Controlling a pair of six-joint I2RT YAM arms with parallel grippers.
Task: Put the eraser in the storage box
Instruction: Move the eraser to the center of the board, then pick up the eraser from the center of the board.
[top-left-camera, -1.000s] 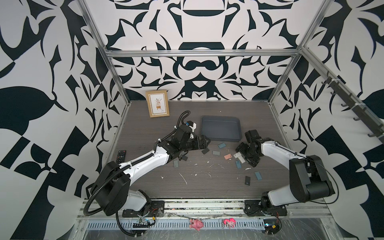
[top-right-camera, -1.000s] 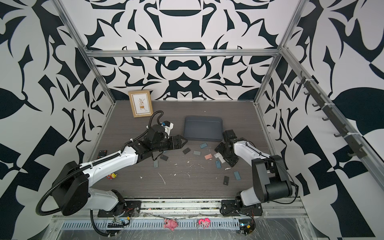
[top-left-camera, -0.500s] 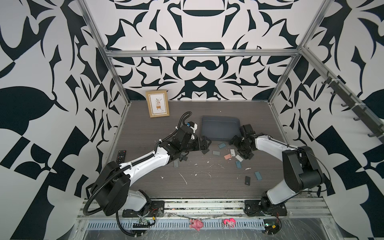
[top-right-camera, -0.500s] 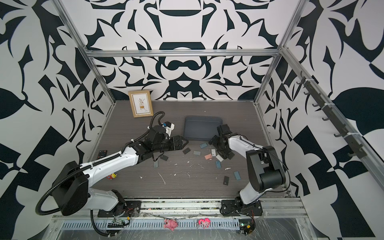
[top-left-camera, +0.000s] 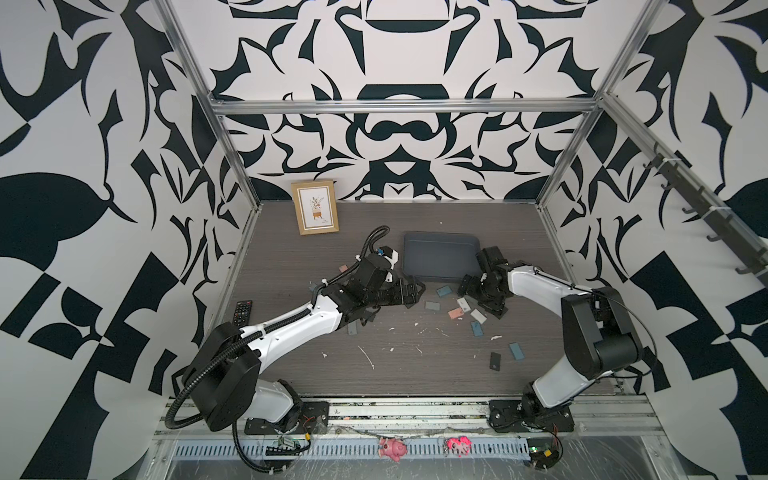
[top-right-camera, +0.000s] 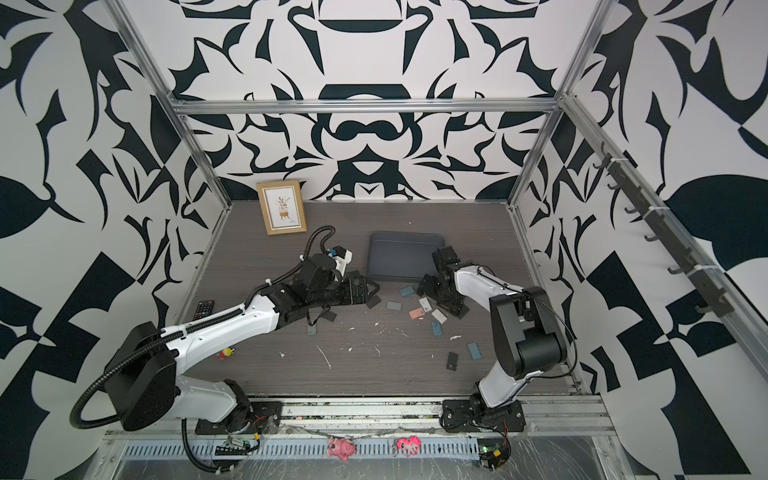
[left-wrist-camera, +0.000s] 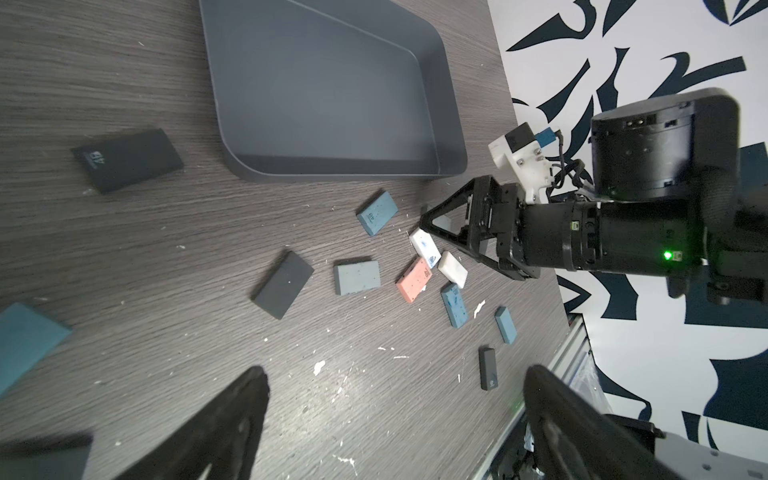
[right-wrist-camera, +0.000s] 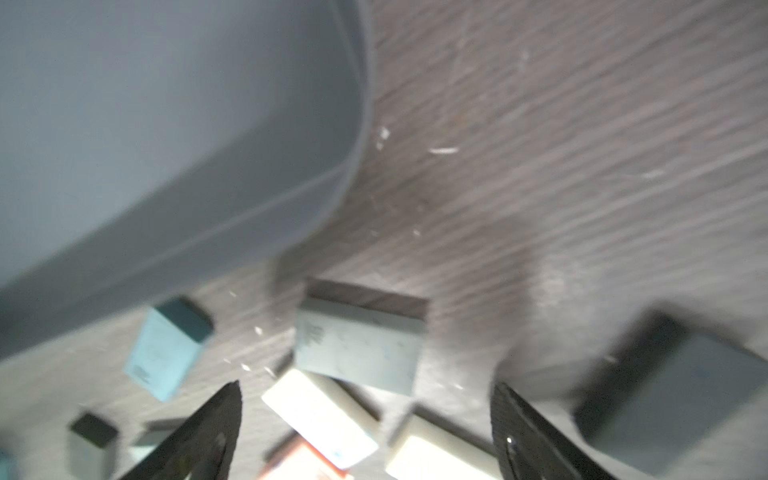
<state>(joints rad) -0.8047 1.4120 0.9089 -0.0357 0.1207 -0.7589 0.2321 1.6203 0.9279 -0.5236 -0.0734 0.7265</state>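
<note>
1. Bold black-and-white patterned walls (top-left-camera: 395, 137) all round, and down below a dark wood-grain worktop (top-left-camera: 291, 257) flecked with white crumbs.
2. The shallow slate-grey plastic storage box (top-left-camera: 438, 257) (left-wrist-camera: 324, 95) lies flat toward the worktop's back edge, a little right of the middle.
3. Small rectangular rubber erasers are strewn over the worktop in front of the storage box, all outside it. Among them are a blue eraser (left-wrist-camera: 376, 212), a salmon-pink eraser (left-wrist-camera: 412, 279) and a dark grey eraser (left-wrist-camera: 283, 284).
4. There's the right gripper (right-wrist-camera: 368, 390), low over the cluster just off the box's front right corner. Its jaws are spread wide and grip nothing.
5. A white eraser with blue marks (right-wrist-camera: 320, 415) (left-wrist-camera: 424, 248) lies on the worktop beneath that gap.
6. The left gripper (left-wrist-camera: 397, 374) hangs in front of the box's front left corner. Its jaws are wide too, and it carries nothing.
7. A wooden-framed picture (top-left-camera: 314, 207) leans at the back edge near the back left corner.
8. A black remote control (top-left-camera: 242, 312) sits by the left edge.
</note>
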